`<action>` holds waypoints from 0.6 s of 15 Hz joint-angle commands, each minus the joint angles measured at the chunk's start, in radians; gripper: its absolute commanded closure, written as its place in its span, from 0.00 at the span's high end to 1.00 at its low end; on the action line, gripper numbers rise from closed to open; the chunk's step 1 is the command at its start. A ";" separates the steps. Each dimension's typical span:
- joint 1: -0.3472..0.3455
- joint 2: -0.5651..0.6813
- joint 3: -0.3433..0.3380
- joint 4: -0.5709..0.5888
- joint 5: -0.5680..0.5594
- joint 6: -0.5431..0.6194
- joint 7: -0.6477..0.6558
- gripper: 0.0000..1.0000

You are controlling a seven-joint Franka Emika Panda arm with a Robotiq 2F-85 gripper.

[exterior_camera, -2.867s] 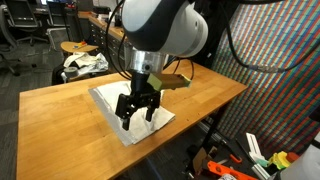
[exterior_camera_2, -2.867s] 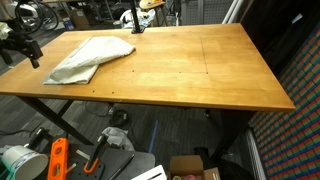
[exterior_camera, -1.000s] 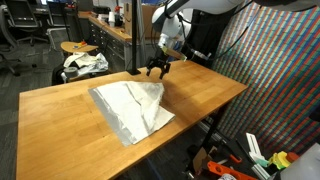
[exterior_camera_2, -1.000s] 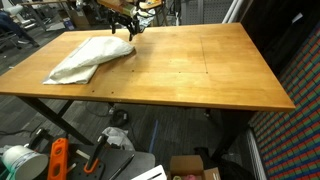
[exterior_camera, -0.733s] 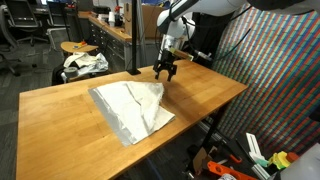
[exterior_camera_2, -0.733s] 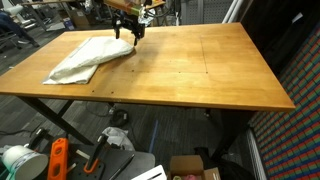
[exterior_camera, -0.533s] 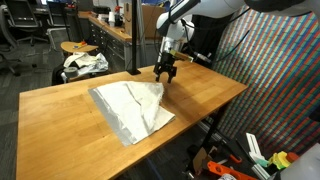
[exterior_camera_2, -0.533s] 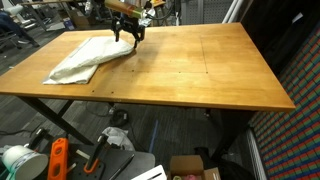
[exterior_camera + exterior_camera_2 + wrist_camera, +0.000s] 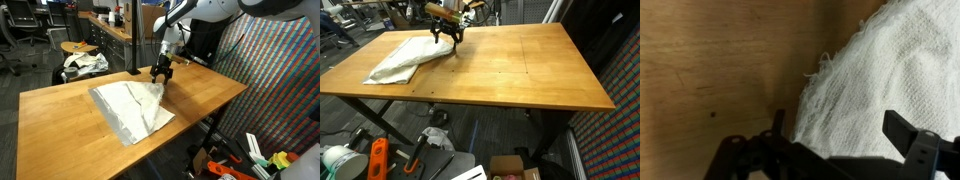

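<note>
Wooden table (image 9: 60,120) is filling both exterior views, its top bare apart from one cloth; a multicoloured woven panel (image 9: 275,70) is standing beside it; a stool (image 9: 82,60) with rumpled fabric is sitting behind; an orange tool (image 9: 377,160) and a cardboard box (image 9: 510,167) are lying in front. White cloth (image 9: 130,108) is lying crumpled on the table, toward one far corner. Gripper (image 9: 160,76) is hanging over the cloth's frayed far edge; jaws are standing spread wide, grasping nothing; in the wrist view the weave is showing between the fingers; contact cannot be told.
</note>
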 commanded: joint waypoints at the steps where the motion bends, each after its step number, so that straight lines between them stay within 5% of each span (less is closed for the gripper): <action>1: -0.013 0.038 0.014 0.050 0.021 0.043 0.010 1.00; 8: -0.014 0.066 0.020 0.060 0.019 0.096 0.018 1.00; 9: -0.013 0.066 0.020 0.060 0.018 0.096 0.020 0.94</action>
